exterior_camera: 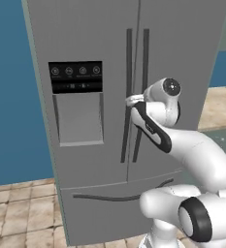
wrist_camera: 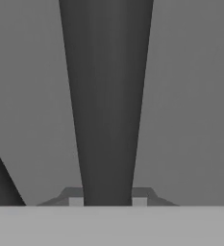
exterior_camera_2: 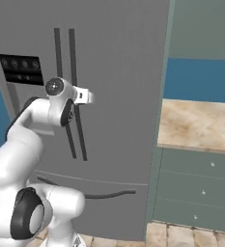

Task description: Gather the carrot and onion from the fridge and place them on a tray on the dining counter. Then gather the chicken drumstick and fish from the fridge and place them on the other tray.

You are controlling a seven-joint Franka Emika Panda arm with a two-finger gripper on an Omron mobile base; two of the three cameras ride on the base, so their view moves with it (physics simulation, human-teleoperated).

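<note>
Grey fridge (exterior_camera: 95,145) doors are seen shut, their contents hidden. The fingers (wrist_camera: 76,200) are closed tightly around a dark door handle (wrist_camera: 107,96).

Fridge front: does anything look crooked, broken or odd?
Nothing stands out. The fridge doors are closed, handles straight. The gripper is closed on the right door handle.
</note>
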